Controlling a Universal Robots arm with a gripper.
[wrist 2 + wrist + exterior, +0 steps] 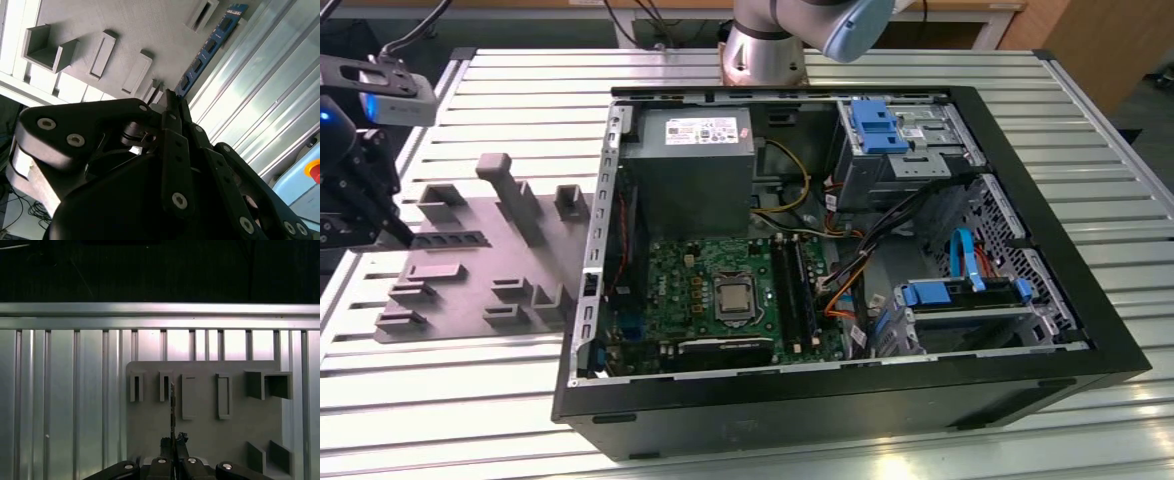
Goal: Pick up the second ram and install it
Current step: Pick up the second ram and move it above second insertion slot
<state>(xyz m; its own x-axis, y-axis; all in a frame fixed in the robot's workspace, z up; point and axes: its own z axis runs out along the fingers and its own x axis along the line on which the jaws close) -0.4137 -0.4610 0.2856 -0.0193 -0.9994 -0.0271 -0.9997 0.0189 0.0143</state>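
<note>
Pick step in hand: the gripper is clamped on the second ram, which it holds edge-on over the grey holder plate, well apart from the computer case. Judgement: installation calls for squaring the stick with the motherboard slots.

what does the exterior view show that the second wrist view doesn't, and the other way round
The exterior view adds the open black computer case with its green motherboard. The second wrist view adds the second ram, a narrow blue stick with dark chips, held at the tips of the black gripper. Both share the grey 3D-printed holder plate and the ribbed aluminium table.
</note>
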